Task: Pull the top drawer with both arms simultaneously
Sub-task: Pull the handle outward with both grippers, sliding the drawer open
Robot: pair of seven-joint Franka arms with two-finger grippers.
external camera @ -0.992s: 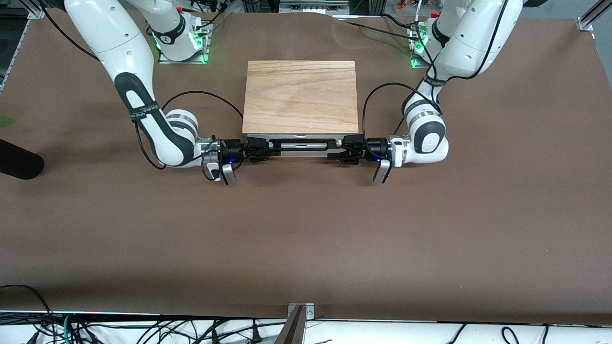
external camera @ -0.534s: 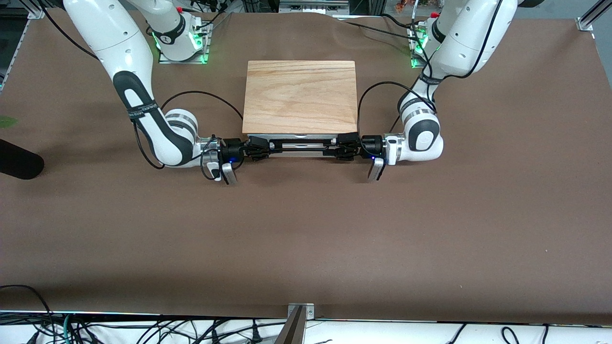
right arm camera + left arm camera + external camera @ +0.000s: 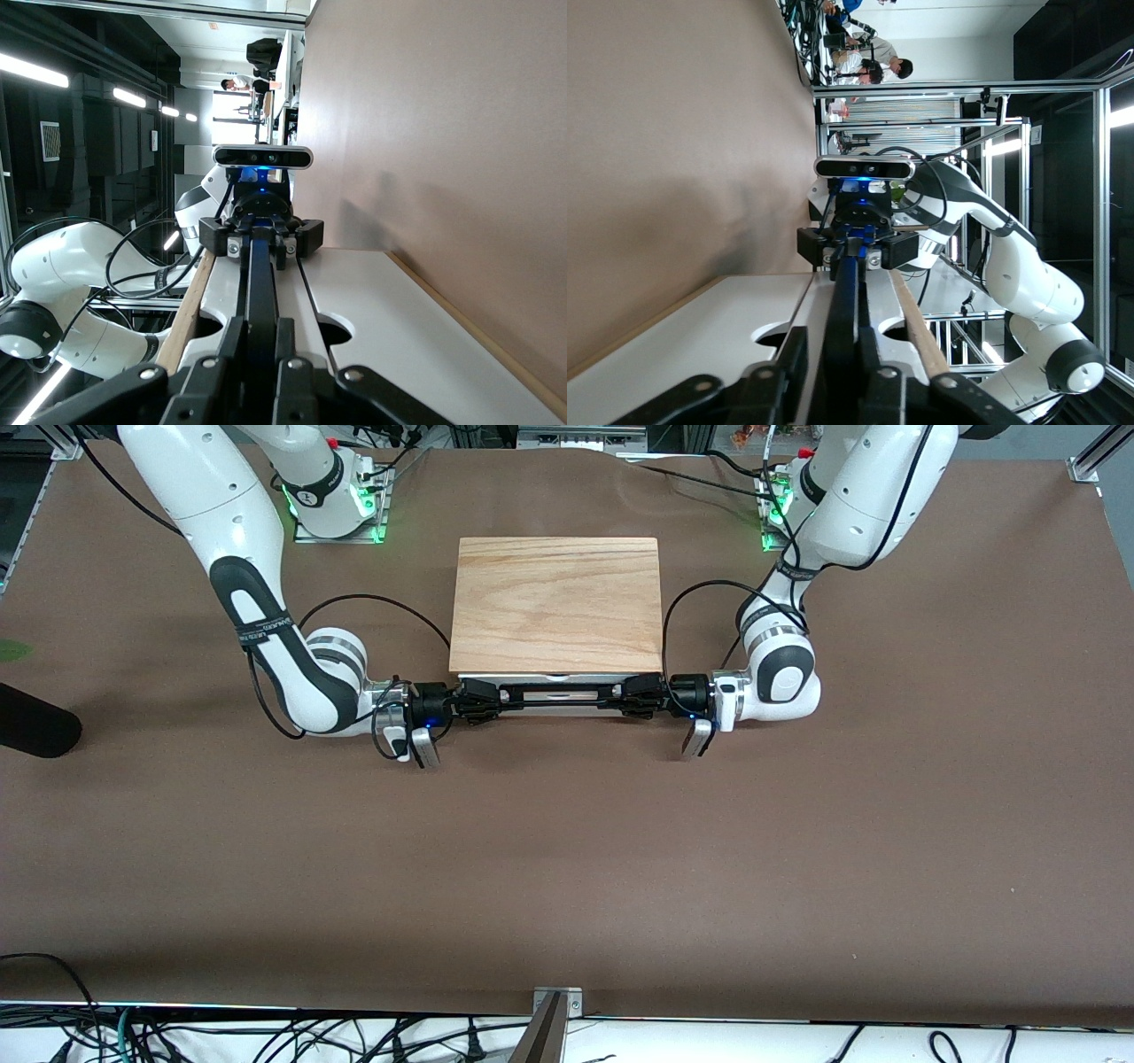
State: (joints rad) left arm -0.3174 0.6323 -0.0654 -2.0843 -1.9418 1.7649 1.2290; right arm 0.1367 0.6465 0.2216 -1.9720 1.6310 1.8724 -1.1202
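Note:
The top drawer shows only as a thin white front strip under the light-wood cabinet top; its inside is hidden. Its long black wire handle runs along the front. My right gripper is shut on the handle's end toward the right arm's end of the table. My left gripper is closing on the other end. In the left wrist view my left gripper is closing on the handle, with the right gripper facing it. In the right wrist view my right gripper clamps the handle, with the left gripper facing it.
The cabinet stands on a brown table between the two arm bases. A white drawer front with a round notch shows in the left wrist view and the right wrist view. A dark object lies at the table edge at the right arm's end.
My left gripper has moved along the handle toward the right arm's end and closer to the cabinet front. The handle now lies level. The right arm has barely moved.

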